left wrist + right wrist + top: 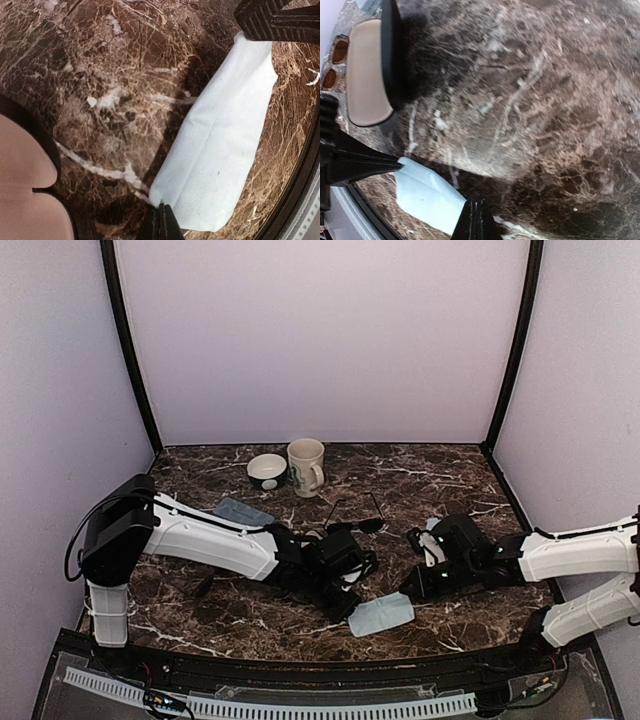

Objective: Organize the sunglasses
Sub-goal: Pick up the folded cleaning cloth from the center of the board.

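Pinching opposite ends of a flat, pale blue cloth [381, 615], the left gripper [161, 212] and right gripper [476, 210] are both clamped tight above the veined brown marble table [450, 480]. An open black case [367, 75] shows smooth tan lining, with amber-lensed sunglasses [335, 65] just beside it. Thin black-framed sunglasses [355, 525] lie near the cream mug [306, 466].

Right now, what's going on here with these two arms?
Both arms reach down to a pale blue cloth near the front edge of the marble table. The left gripper and the right gripper are each shut on opposite ends of it. The black sunglasses lie untouched farther back.
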Robot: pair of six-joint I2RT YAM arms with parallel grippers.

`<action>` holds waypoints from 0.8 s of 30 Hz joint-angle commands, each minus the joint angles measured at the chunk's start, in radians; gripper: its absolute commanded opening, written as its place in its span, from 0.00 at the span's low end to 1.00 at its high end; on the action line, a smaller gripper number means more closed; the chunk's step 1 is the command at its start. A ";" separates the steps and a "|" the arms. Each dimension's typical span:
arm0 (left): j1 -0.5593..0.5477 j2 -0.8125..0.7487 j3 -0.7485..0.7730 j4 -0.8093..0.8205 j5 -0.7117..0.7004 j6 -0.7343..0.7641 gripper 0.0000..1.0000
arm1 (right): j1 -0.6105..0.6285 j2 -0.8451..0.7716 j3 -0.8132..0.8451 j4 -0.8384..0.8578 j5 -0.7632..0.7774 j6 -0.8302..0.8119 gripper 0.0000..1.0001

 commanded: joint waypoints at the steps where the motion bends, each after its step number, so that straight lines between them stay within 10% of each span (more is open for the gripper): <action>1: 0.006 -0.095 0.008 -0.046 -0.045 0.029 0.00 | -0.005 -0.005 0.061 0.029 -0.019 -0.004 0.00; 24: 0.172 -0.329 -0.097 -0.231 -0.055 0.179 0.00 | 0.120 0.214 0.222 0.262 0.025 0.165 0.00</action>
